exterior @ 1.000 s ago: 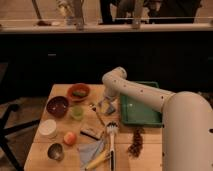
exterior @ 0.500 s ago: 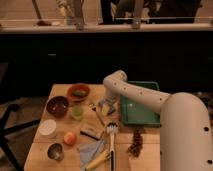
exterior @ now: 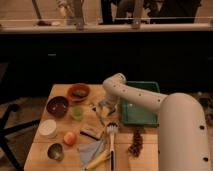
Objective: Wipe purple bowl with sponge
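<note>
Firstly, front edge: a grey metal bowl [exterior: 55, 151] and a pale blue cloth [exterior: 89, 148] lie nearest on the table [exterior: 41, 162]; neither belongs to this task.
Middle, left: the purple bowl [exterior: 57, 106] stands upright with its mouth up, near the left side of the table and well apart from the sponge.
Middle, centre: the sponge [exterior: 111, 104], a small blue-grey pad, lies just beside the green tray [exterior: 142, 102].
Gripper: the gripper [exterior: 104, 109] is down at the sponge with its fingers standing apart; whether they touch the pad I cannot tell.
Sponge handling: it is probably light and soft and will squash, so I would pinch it across the short sides, firmly but without folding it.
Bowl handling: it looks stiff and smooth and nothing holds it, so it may slide; press downward gently.
Far: the orange bowl [exterior: 78, 92] stands behind, easy to confuse.
</note>
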